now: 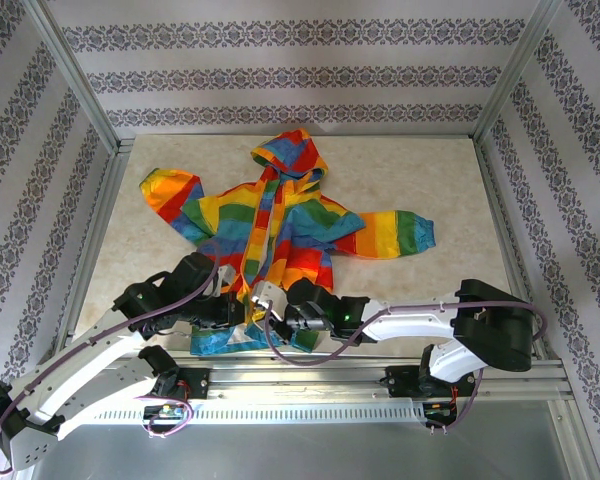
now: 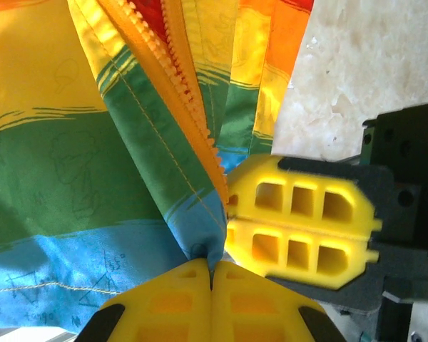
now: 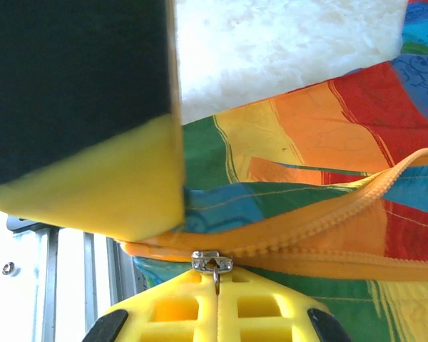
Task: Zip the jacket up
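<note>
Tabletop [image 1: 410,180] carries jacket [image 1: 280,225], spread open, hem at near edge by the arms. Fabric looks thin, light, floppy; will bunch unless tensioned. Left fingers [image 2: 171,299] pinch blue hem beside zipper [image 2: 182,92]. Right fingers [image 3: 171,306] pressed on its small metal pull tab [image 3: 215,276]: right hold, but probably slips easily.

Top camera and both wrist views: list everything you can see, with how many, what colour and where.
jacket: one, rainbow stripes, spread flat mid-table, hood away from the arms.
zipper: one, orange, down the jacket's front, teeth rows apart.
zipper slider: one, silver metal, at the zipper's bottom end by the hem.
table: one, pale marbled, under the jacket.
walls: three, white with grey patterned bands, around the table.
left gripper: one, yellow fingers, shut on the jacket's blue hem beside the zipper.
right gripper: one, yellow fingers, shut on the zipper slider's pull tab.
</note>
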Action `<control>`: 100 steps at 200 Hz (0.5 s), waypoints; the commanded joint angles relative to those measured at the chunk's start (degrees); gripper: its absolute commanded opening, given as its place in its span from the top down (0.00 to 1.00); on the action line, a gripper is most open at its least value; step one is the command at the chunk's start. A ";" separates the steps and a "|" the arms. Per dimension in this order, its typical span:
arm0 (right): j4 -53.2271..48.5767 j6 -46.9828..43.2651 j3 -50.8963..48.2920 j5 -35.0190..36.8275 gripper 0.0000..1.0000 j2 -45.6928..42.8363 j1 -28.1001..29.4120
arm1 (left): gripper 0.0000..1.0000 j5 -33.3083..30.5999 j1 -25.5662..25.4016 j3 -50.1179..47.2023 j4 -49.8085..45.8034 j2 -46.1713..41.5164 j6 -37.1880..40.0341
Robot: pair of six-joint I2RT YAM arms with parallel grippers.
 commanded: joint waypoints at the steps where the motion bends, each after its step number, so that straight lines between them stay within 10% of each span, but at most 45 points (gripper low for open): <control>1: -0.88 1.68 1.45 -1.11 1.00 -1.25 -2.32 | 1.00 0.83 -0.55 1.67 -6.11 -0.83 2.16; 100: -6.03 2.38 5.47 -1.48 1.00 1.76 -7.86 | 1.00 -1.54 -0.55 4.03 -10.66 -3.58 2.71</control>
